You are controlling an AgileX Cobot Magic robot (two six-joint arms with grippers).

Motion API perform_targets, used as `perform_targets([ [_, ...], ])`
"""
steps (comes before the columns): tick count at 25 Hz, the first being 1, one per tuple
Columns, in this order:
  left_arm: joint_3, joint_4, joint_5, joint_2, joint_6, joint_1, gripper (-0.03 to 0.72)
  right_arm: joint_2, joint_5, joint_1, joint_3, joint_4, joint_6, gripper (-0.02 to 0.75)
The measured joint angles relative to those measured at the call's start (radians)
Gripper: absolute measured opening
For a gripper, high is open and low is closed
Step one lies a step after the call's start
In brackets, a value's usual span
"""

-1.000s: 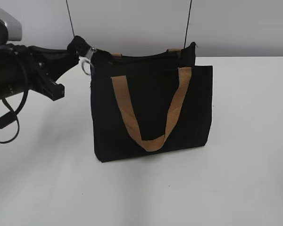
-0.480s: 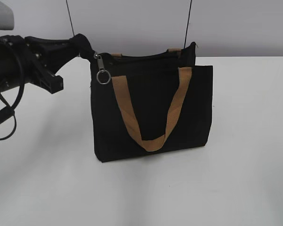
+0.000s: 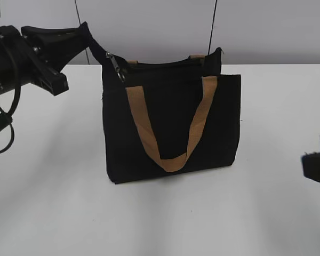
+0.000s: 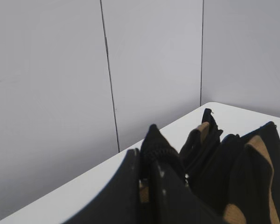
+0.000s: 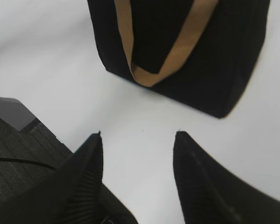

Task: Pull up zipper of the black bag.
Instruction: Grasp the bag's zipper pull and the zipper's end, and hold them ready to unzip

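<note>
Black fabric bag (image 3: pixel 173 122) is sagging softly — grab its metal zipper (image 3: pixel 116 66) pull; right fingers (image 5: pixel 137 154) gaping, left fingers' (image 4: pixel 151 154) state unclear.

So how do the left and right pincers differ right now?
The left pincer is raised beside the black bag's top corner near the zipper pull; the right pincer is low over the table, clear of the bag. The left's fingers look closed together; the right's are spread. Both are black; the left holds the bag's top corner, the right holds nothing.
</note>
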Motion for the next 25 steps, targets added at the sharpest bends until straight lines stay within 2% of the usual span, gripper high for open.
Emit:
perform_targets([
  [4, 0.000, 0.000, -0.004, 0.000, -0.006, -0.001, 0.015, 0.221, -0.099, 0.070, -0.018, 0.193, -0.255, 0.382],
  [8, 0.000, 0.001, -0.005, 0.000, -0.009, -0.001, 0.015, 0.416, -0.134, 0.143, -0.115, 0.294, -0.444, 0.382],
  [17, 0.000, 0.006, -0.006, 0.000, -0.014, -0.001, 0.015, 0.833, -0.156, 0.274, -0.471, 0.316, -0.586, 0.382],
  [25, 0.000, 0.012, -0.006, 0.000, -0.015, -0.001, 0.015, 1.076, -0.165, 0.366, -0.693, 0.318, -0.618, 0.382],
])
